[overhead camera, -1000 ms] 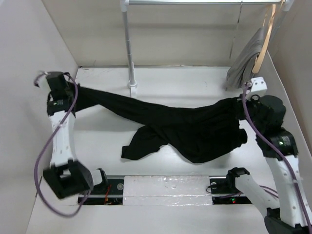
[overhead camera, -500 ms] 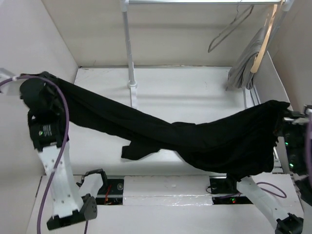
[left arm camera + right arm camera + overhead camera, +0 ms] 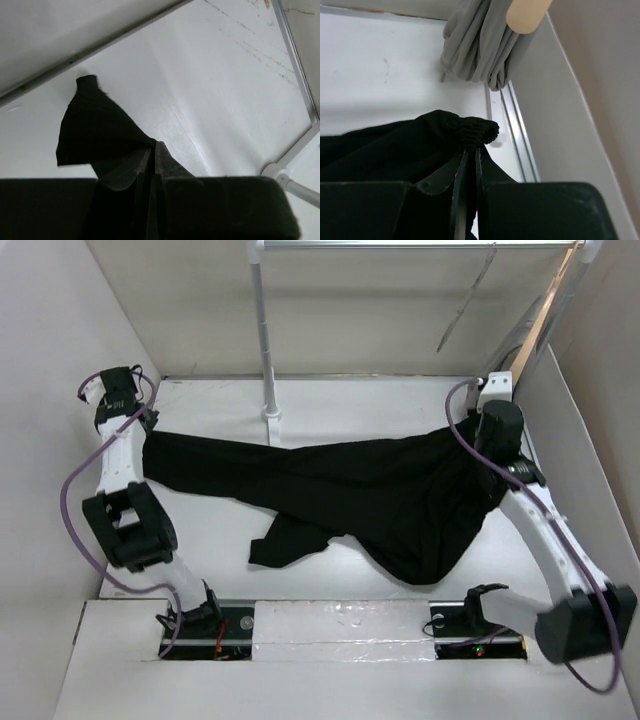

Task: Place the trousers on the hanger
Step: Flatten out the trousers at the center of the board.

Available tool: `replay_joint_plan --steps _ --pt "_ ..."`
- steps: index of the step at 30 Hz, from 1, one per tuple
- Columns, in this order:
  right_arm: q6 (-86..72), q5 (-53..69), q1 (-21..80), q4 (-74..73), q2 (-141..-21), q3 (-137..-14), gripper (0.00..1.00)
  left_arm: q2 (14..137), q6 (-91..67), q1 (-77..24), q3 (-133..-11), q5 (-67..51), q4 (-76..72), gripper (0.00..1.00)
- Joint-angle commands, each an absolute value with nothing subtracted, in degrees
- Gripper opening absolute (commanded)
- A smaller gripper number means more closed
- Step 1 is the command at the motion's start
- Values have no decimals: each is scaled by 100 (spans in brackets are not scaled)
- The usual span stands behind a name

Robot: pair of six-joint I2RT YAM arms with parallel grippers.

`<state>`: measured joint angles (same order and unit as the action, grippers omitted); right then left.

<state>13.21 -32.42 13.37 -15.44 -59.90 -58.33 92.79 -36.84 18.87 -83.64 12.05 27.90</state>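
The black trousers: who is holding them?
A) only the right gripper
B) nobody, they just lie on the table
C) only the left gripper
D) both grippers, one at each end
D: the left gripper pinches one end of the trousers, and the right gripper pinches the gathered edge at the other end.

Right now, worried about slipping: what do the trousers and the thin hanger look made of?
The trousers: soft matte black fabric; it drapes and bunches, with a ribbed gathered edge. The hanger: thin grey wire, probably metal; finish too slim to tell.
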Motion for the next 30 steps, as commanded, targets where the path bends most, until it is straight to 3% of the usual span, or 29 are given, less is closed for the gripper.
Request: replay_joint_plan --steps 1,4,6,8,9,11,13,14,16,17,18,20,21,24,25,26,28,29,30 --pt "924 -2323 426 112 -7072 -6002 10 10321 -3621 1846 -9366 818 2495 5" --pt "265 -1576 -95 123 -8145 -6397 12 11159 -3560 1784 -10369 731 2944 10" --pt "70 -1266 -308 481 -8612 -6609 47 11294 -3472 1731 -10661 677 2856 52" --pt "114 -678 -387 336 -8980 -7028 90 11285 -3454 1731 -10705 361 2743 88" --pt "114 -607 -387 -1154 -9409 -8006 98 11189 -3437 1731 -10731 152 2873 99" --pt "141 -554 -308 -1352 -9352 -8059 98 11058 -3393 1644 -10601 62 2865 99" --pt "45 -352 -159 -1214 -8628 -7380 98 10269 -3226 1443 -9620 26 2490 98" --pt "18 -273 7 -1039 -8274 -7035 97 9892 -3191 1102 -9180 35 2305 92" --pt "-367 -53 201 -546 -7266 -6044 70 8766 -3146 618 -7748 271 1970 72" --pt "-456 191 315 -562 -6973 -5786 34 8371 -3207 50 -7334 351 1899 42" --pt "-492 376 586 -650 -6709 -5574 20 7741 -3278 -217 -6530 291 1881 29" --pt "-440 553 956 -886 -6121 -5092 5 7245 -3698 -1049 -5857 272 2038 10" --pt "-396 876 1367 -1175 -6004 -4976 0 6825 -3883 -1307 -5271 264 2161 7" --pt "-168 1168 2107 -1772 -5749 -4659 0 6287 -4411 -2245 -4591 281 2679 9" --pt "-71 1204 2562 -1880 -5722 -4606 0 6188 -4490 -2476 -4475 177 2829 14" --pt "-70 1256 2749 -2011 -5704 -4571 0 6144 -4691 -2705 -4421 106 2978 27" --pt "-70 1257 3231 -2346 -5634 -4518 12 6144 -4982 -3466 -4456 245 3503 41" --pt "-70 1239 3339 -2547 -5616 -4474 17 6152 -5140 -3733 -4473 342 3611 63" --pt "-70 1126 3418 -2645 -5555 -4378 32 6178 -5429 -3970 -4456 465 3708 73"
